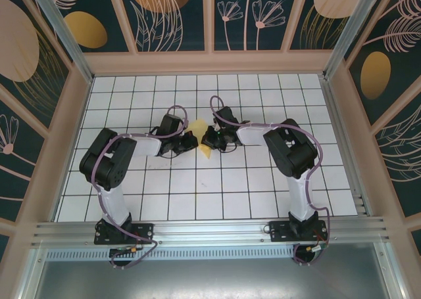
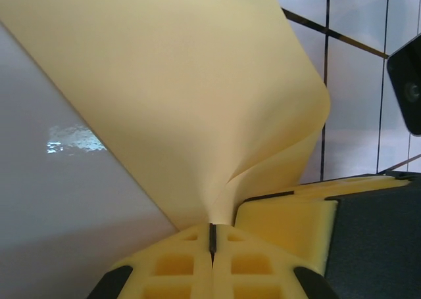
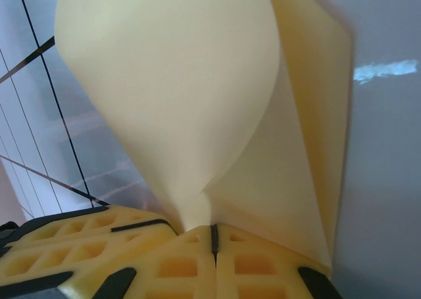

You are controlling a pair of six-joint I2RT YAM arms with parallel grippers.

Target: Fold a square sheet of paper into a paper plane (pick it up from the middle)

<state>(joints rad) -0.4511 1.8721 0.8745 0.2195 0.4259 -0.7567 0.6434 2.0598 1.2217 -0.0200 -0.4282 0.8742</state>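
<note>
**A:** Two grippers, one sheet! The left gripper (image 1: 186,142) and the right gripper (image 1: 212,140) are nose to nose over the middle of the white grid-tiled table (image 1: 217,181). The thin pale yellow square sheet of paper (image 1: 200,125) is bunched up between them.

**B:** The left wrist view tells it best. The yellow latticed pads (image 2: 174,263) are pressed fully together with only a dark seam between them. The paper sprouts straight out of that seam and billows away in one soft curve.

**A:** Same on the right. Those jaws are clamped tight on a pinch of the sheet, and it fans out in a cone. From overhead, one yellow corner pokes out towards the near side. I can't tell whether it touches the tiles.

**B:** So which step is this?

**A:** I'd call it the pick-up from the middle, early in the job. I see a bulge, no sharp crease and nothing like a dart.

**B:** And next?

**A:** My guess is the two halves need bringing together with their edges matched, then pressing flat on the tiles. Both arms would have to travel as a pair, because paper this thin could tear if the two pinches pull apart
</note>
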